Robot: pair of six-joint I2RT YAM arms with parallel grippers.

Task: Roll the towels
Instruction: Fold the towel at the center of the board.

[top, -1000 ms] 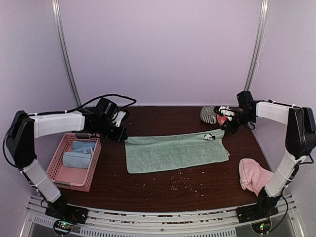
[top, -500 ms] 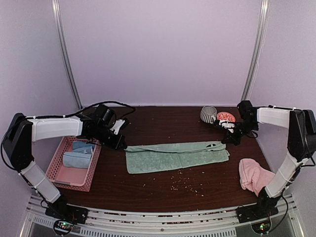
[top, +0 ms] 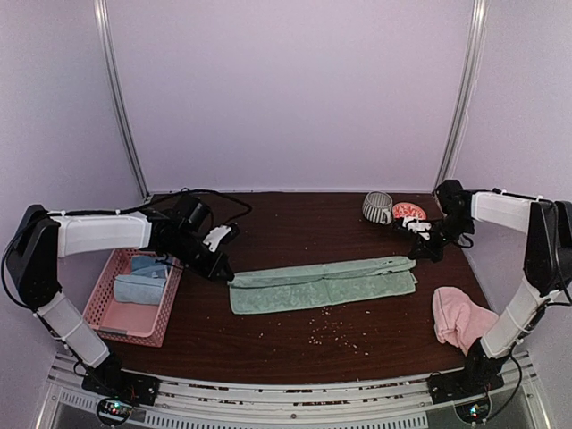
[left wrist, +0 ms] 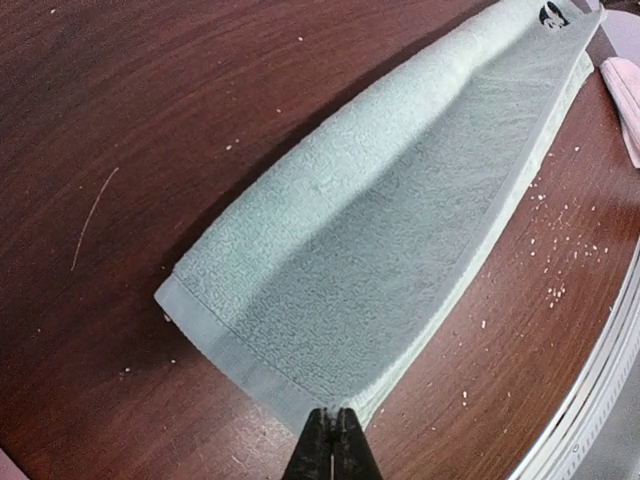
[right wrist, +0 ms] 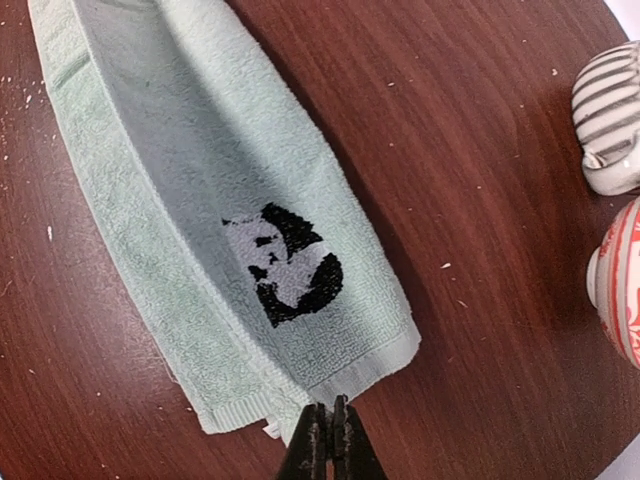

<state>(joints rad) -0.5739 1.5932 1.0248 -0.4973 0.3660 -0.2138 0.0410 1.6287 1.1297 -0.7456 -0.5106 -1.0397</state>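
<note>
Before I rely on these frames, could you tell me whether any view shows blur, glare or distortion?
Top external: even light, no glare, mint towel slightly soft. Left wrist: sharp, but the lens bows the table edge. Right wrist: sharp panda print, dark shadow beside the towel's fold.

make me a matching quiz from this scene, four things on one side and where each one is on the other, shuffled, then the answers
1 mint green towel
2 pink towel
3 striped mug
4 pink basket

A left side of the table
B far edge, right side
C bunched at the near right edge
D folded lengthwise across the middle

Pairs: 1-D, 2-C, 3-B, 4-A
</note>
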